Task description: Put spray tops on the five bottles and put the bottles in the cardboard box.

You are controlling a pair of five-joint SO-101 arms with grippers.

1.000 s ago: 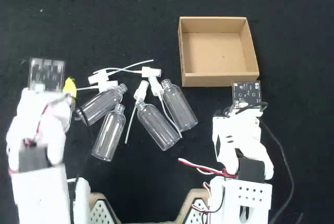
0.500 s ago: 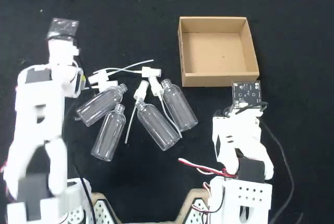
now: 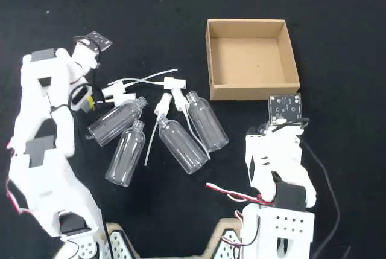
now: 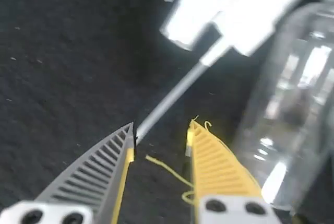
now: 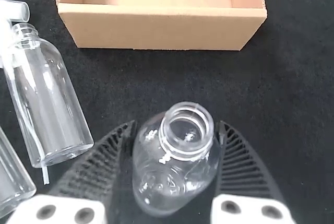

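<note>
Black cloth across the whole table, and both arms are on it. The left arm stands tall down the left edge, bent over toward the pile. The right arm is tucked low at the near right, just in front of the box.

The cardboard box sits open past the middle of the table, with nothing inside it.

To its left lie four clear bottles, all on their sides in a loose fan with their necks pointing away from the arms. The one nearest the box shows a bare, open neck in the right wrist view.

Now the fifth bottle: it's in the right gripper, mouth open toward the wrist camera. The claw is clamped on its body, one ribbed finger on either side. The box is just beyond it.

White spray tops lie scattered on the cloth around the bottle necks, their thin tubes trailing off. Whether any is seated on a neck, I cannot tell.

Over to the left gripper: it's down at the left end of the pile with its fingers apart, gripping nothing. Between the fingertips lies the end of a dip tube. That tube runs up to the nearest spray top, and a bottle lies just beside the yellow finger.
</note>
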